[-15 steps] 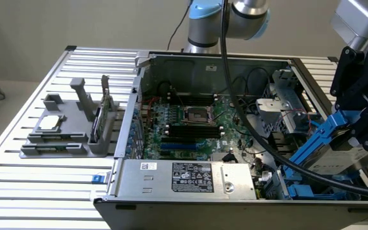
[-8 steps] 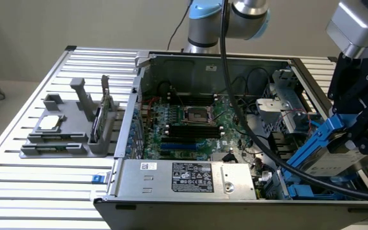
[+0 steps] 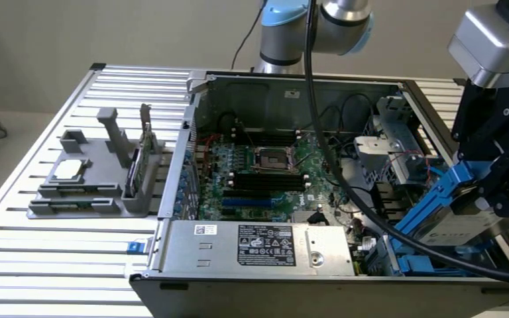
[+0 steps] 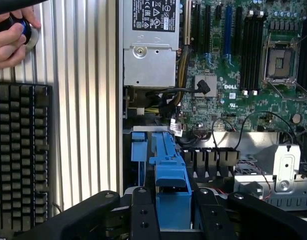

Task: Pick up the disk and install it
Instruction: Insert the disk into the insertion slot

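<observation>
The disk (image 3: 456, 222), a silver-grey drive with a white label in a blue carrier frame, hangs tilted over the front corner of the open computer case (image 3: 264, 281) on the exterior view's right. My gripper (image 3: 502, 199) is shut on it from above, black fingers on both sides. In the wrist view the blue carrier of the disk (image 4: 171, 185) sits between my fingers (image 4: 143, 215), with my gripper (image 4: 174, 212) just above the blue-lined drive bay (image 4: 138, 150).
A grey labelled power-supply box (image 3: 254, 245) fills the case front, beside the green motherboard (image 3: 264, 172). A black cable (image 3: 325, 132) drapes across the case. A grey fixture (image 3: 87, 185) stands on the slatted table. A person's hand (image 4: 11, 35) and a keyboard (image 4: 21, 155) lie beside the case.
</observation>
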